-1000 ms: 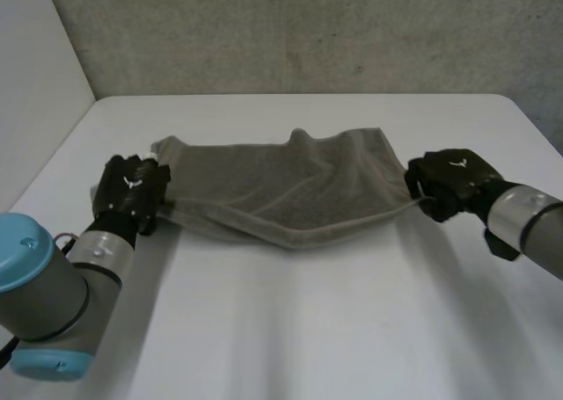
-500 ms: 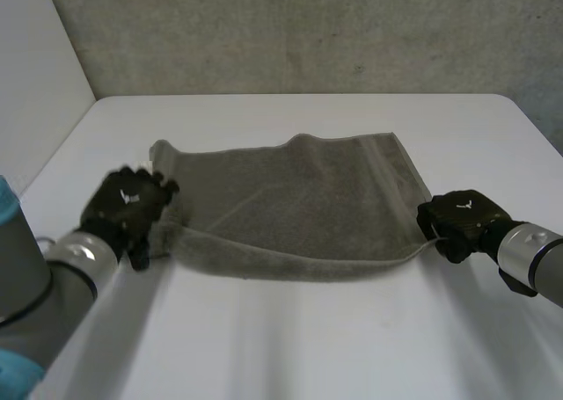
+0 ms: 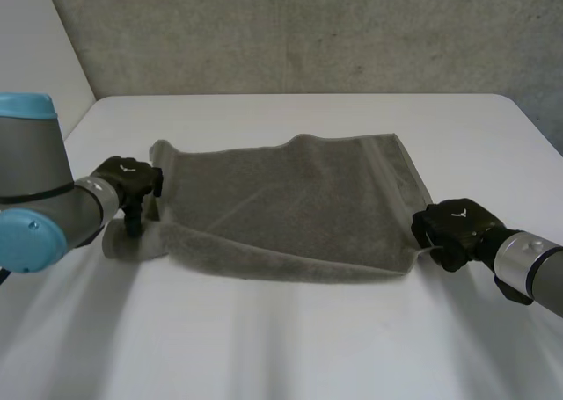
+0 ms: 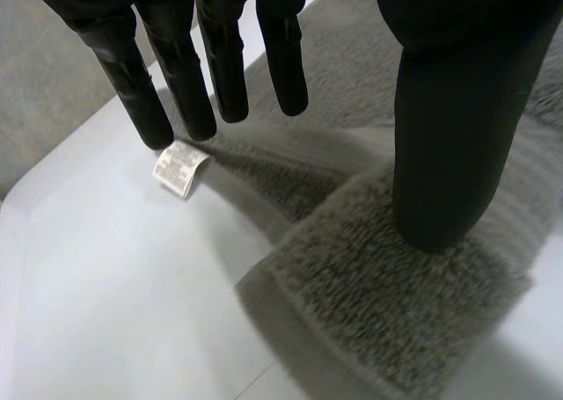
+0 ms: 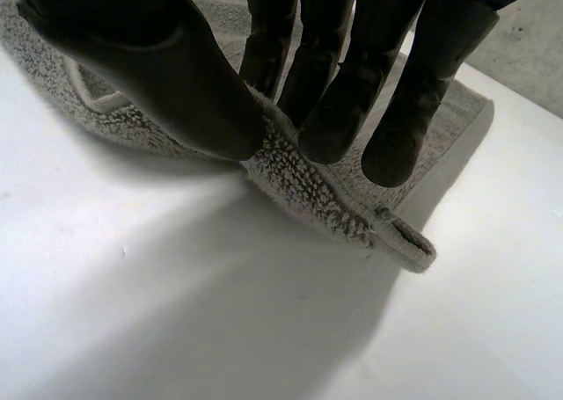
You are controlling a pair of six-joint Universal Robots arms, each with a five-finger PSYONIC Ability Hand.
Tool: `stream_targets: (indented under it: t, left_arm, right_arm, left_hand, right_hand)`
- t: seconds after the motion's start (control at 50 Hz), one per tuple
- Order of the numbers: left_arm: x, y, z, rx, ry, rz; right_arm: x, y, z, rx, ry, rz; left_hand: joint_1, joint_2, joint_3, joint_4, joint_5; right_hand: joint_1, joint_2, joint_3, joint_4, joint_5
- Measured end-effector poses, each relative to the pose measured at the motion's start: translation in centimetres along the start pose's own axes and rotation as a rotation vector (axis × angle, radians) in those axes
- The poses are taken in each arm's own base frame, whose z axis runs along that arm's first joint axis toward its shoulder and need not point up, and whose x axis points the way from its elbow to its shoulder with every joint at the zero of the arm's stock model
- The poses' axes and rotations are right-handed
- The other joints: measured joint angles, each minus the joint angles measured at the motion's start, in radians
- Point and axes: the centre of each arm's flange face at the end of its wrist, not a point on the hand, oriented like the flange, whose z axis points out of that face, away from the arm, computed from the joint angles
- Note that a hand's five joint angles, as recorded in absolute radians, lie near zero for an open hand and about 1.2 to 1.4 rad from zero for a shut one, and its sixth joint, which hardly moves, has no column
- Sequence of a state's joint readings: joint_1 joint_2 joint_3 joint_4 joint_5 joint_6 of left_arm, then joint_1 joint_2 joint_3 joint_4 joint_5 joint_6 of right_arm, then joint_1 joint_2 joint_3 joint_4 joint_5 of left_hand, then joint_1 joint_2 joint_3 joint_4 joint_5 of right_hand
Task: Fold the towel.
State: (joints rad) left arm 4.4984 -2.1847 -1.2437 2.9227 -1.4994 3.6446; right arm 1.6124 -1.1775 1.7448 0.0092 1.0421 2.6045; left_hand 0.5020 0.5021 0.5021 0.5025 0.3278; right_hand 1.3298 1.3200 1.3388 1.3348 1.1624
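Now | left robot hand (image 3: 128, 179) splayed, thumb on towel (image 3: 290, 208) corner | right robot hand (image 3: 454, 229) pinching near corner

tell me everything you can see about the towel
The towel is grey-brown terry, thick and fuzzy, spread out on the white table with its near edge rumpled. A small white label sits at one edge. The right hand pinches its near right corner between thumb and fingers. The left hand presses its thumb on the doubled-over near left corner.
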Motion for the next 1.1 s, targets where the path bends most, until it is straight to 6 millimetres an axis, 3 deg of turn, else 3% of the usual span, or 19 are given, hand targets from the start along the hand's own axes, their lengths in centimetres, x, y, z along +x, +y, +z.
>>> stream_targets:
  t: [0.12, 0.32, 0.62, 0.92, 1.1]
  left_arm:
    - [-1.2, 0.8, 1.1, -0.040, -0.011, -0.018]
    - [-0.7, 2.7, 0.9, -0.140, 0.029, -0.036]
    - [-1.6, 3.2, 0.9, -0.164, 0.022, -0.052]
    - [-0.7, 3.4, -0.3, -0.195, 0.053, -0.057]
    - [-0.9, 2.7, -2.5, -0.167, 0.039, -0.058]
  right_arm:
    - [-0.2, 0.4, 0.3, -0.013, -0.010, 0.002]
    - [-0.2, 0.6, 0.3, -0.017, -0.012, 0.003]
    - [-0.2, 0.6, 0.3, -0.018, -0.013, 0.004]
    - [-0.1, 0.6, 0.3, -0.017, -0.011, 0.004]
    - [0.7, -0.4, -0.3, 0.005, 0.019, -0.005]
  left_hand:
    - [0.089, 0.088, 0.087, 0.087, 0.086]
    - [0.113, 0.114, 0.113, 0.112, 0.112]
    - [0.189, 0.189, 0.188, 0.183, 0.181]
    - [0.649, 0.678, 0.675, 0.678, 0.656]
    - [0.676, 0.712, 0.708, 0.712, 0.688]
  right_hand:
    - [0.000, 0.000, 0.000, 0.000, 0.000]
    - [0.000, 0.000, 0.000, 0.000, 0.000]
    - [0.000, 0.000, 0.000, 0.000, 0.000]
    - [0.000, 0.000, 0.000, 0.000, 0.000]
    - [0.000, 0.000, 0.000, 0.000, 0.000]
